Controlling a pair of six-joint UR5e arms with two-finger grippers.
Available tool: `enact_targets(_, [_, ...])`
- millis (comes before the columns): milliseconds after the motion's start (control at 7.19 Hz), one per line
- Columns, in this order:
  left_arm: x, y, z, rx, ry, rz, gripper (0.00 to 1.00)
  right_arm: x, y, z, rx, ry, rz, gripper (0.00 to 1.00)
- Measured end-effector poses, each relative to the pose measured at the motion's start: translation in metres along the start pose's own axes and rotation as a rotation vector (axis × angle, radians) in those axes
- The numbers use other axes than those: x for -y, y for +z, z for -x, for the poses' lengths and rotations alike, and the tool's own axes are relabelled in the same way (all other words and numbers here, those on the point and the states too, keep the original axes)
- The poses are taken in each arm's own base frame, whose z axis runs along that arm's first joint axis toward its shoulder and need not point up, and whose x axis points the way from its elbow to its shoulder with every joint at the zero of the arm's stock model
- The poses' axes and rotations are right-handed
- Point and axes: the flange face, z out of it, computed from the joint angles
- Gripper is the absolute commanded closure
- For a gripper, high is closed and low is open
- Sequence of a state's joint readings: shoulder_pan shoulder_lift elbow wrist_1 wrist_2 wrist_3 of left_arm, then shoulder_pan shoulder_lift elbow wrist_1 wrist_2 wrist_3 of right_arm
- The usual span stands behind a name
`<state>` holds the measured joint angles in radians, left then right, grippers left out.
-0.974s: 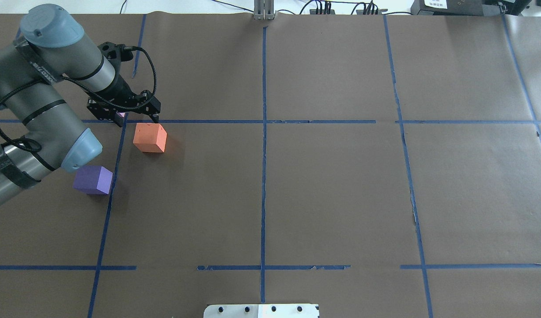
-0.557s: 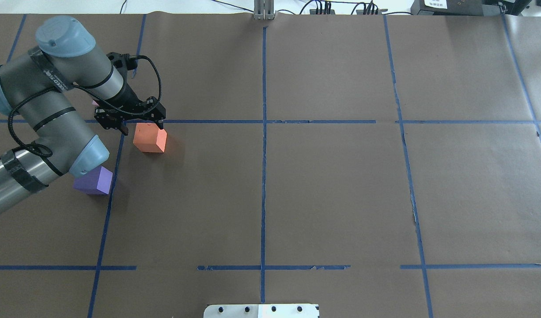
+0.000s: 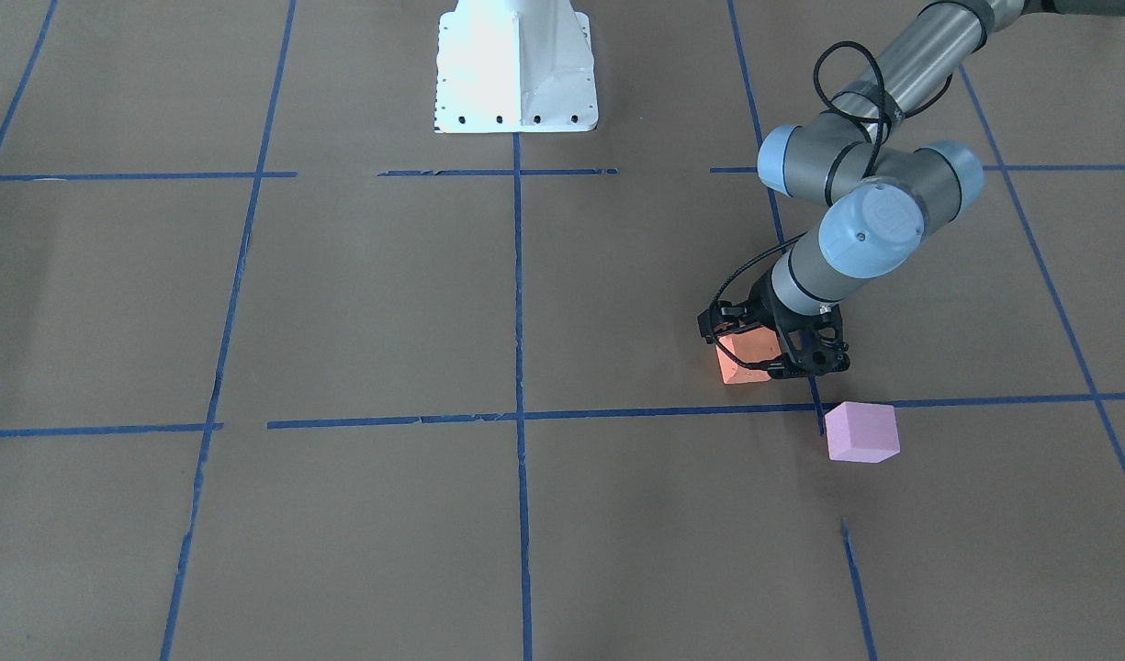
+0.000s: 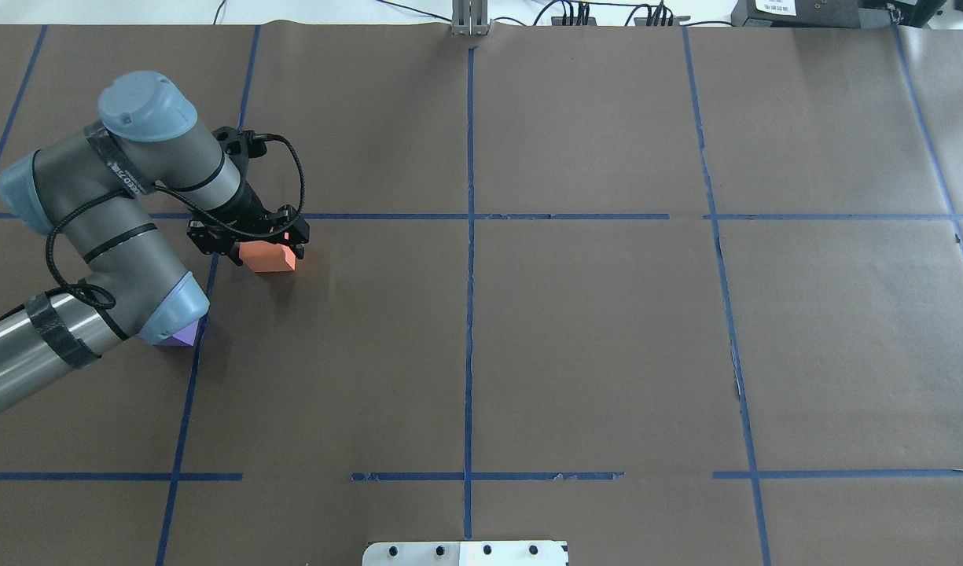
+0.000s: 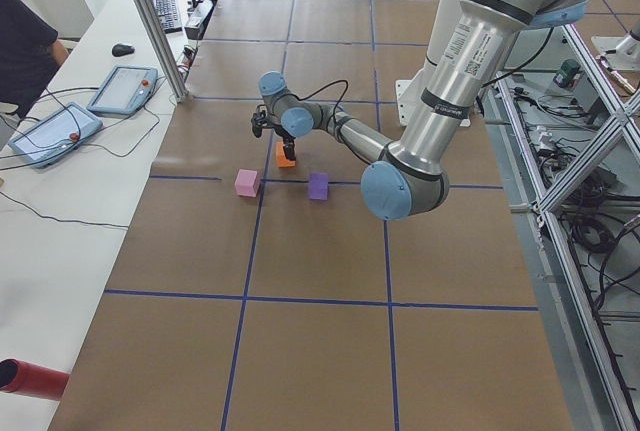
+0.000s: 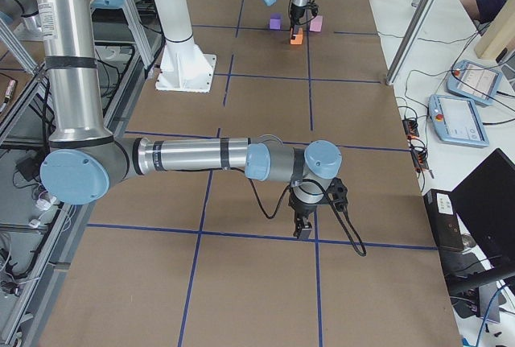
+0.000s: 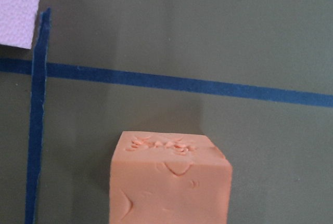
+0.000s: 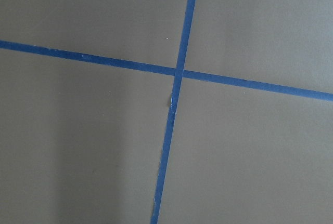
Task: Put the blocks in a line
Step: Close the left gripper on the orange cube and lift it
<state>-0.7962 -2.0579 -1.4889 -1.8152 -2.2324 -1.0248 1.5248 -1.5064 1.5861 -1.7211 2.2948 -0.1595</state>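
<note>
1. The black fingers [image 4: 299, 245] of the left gripper [image 4: 266, 250] are standing spread, one down each side of the small matte orange foam cube [image 4: 269, 259]. Whether they are touching it cannot be told.
2. The orange foam cube is sitting flat on the brown paper table cover [image 4: 607, 354], just beside the blue tape cross [image 3: 815, 405]. It is lying on the robot's side of that cross, toward the table's middle. Small dents are showing along its top edge in the left wrist view.
3. The pale pink-lilac foam cube [image 3: 860, 431] is lying just beside the blue tape cross in the diagonally opposite quarter, apart from the orange foam cube.
4. The dark violet-purple foam cube [image 5: 318, 186] is resting near the blue tape cross, on the robot's side and to the robot's left. In the overhead view it is mostly hiding under the elbow of the grey-and-blue left arm [image 4: 119, 204].
5. The right gripper [image 6: 304, 222] is hanging well apart from the blue tape cross, at the table's other end, and is pointing down at the paper. Whether its fingers are spread or pressed together cannot be told.
</note>
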Motion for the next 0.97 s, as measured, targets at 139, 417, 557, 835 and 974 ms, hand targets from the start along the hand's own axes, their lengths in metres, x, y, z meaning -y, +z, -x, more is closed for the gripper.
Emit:
enact_targets(139, [0.001,0.001,0.001,0.004,0.012,-0.003,0.02,0.000,0.000,0.000,0.000,0.000,0.000,0.00])
enact_targets(417, [0.003,0.001,0.003,0.009,0.012,-0.006,0.05,0.000,0.000,0.000,0.000,0.000,0.000,0.00])
enact_targets(557, [0.006,0.001,0.005,0.012,0.005,-0.009,0.06,0.000,0.000,0.000,0.000,0.000,0.000,0.00])
enact_targets(835, [0.010,0.002,0.007,0.020,-0.007,-0.017,0.10,0.000,0.000,0.000,0.000,0.000,0.000,0.00])
enact_targets(974, [0.012,0.002,0.008,0.023,-0.011,-0.021,0.15,0.000,0.000,0.000,0.000,0.000,0.000,0.00])
